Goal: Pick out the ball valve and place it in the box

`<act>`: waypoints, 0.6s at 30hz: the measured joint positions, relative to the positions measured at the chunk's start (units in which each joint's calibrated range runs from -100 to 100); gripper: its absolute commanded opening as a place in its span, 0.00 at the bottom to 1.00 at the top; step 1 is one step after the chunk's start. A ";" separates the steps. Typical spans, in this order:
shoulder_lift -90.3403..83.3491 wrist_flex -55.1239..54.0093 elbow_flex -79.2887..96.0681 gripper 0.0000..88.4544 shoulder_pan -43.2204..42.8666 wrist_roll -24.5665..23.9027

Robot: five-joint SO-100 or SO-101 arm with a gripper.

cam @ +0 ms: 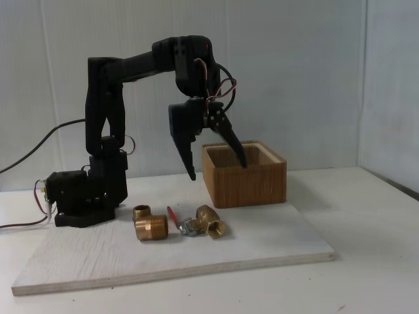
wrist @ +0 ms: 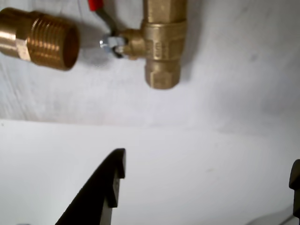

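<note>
- The ribbed wooden box is sitting far right on the white board, waiting empty-looking from the fixed view.
- The gripper is hanging above the board, jaws spread wide — gripping nothing.
- The ball valve is lying near the board's middle, just right of the threaded brass elbow; likely heavy, rigid, slick — its stout brass body is offering a surer hold than the thin red lever.

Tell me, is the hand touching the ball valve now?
Apart. In the fixed view the open hand hangs in the air, clearly above the ball valve, which lies on the white board; background shows between them.
</note>
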 measured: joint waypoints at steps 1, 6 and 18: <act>0.00 0.00 0.18 0.42 0.00 0.00; 2.37 -0.26 4.45 0.42 0.00 0.00; 10.08 -9.46 8.62 0.42 0.00 0.00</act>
